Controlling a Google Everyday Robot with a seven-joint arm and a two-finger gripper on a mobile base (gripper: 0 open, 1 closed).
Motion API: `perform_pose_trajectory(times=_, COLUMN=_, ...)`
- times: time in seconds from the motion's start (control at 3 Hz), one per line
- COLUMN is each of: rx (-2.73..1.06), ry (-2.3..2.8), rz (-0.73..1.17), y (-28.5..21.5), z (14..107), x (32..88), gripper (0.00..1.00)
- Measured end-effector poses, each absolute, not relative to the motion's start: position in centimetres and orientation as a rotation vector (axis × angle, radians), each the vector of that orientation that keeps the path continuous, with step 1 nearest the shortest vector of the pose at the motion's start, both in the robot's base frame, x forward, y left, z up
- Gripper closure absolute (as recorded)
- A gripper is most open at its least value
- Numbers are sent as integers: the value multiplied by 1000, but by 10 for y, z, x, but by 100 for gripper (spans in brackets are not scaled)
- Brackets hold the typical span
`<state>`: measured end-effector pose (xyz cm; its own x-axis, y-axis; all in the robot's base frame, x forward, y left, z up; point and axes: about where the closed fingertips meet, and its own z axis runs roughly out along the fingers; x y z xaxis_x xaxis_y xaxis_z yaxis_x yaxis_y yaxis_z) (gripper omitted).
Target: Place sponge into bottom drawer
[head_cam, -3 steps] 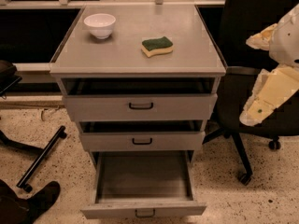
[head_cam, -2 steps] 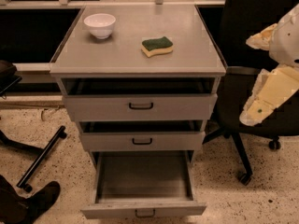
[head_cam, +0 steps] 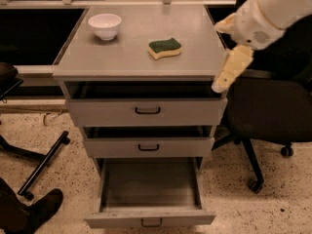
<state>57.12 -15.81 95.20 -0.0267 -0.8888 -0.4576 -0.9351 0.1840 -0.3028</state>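
Note:
The sponge (head_cam: 165, 48), pale yellow with a dark green top, lies flat on the grey cabinet top (head_cam: 131, 57), right of centre. The bottom drawer (head_cam: 150, 219) is pulled out and its inside is bare. My gripper (head_cam: 220, 57) hangs at the cabinet's right edge, right of the sponge and apart from it, higher than the top. Its cream fingers (head_cam: 233, 66) stand apart and hold nothing.
A white bowl (head_cam: 105, 26) stands at the back left of the cabinet top. The two upper drawers (head_cam: 147, 111) are slightly ajar. A black office chair (head_cam: 273, 111) stands right of the cabinet, under my arm. A black metal leg (head_cam: 41, 165) and a shoe (head_cam: 34, 211) are on the floor at left.
My arm and gripper have moved left, from beside the chair to the cabinet's right edge. The sponge, bowl and drawers have not moved.

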Motion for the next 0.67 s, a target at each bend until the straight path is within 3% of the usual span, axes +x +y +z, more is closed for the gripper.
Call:
perform_pose_trajectory(times=0.33, rx=-1795, ry=1854, rz=178, y=-126, z=915, x=649, gripper=0)
perform_pose_trajectory(times=0.67, rx=-1785, ry=1851, rz=198, y=-120, z=896, x=681, gripper=0)
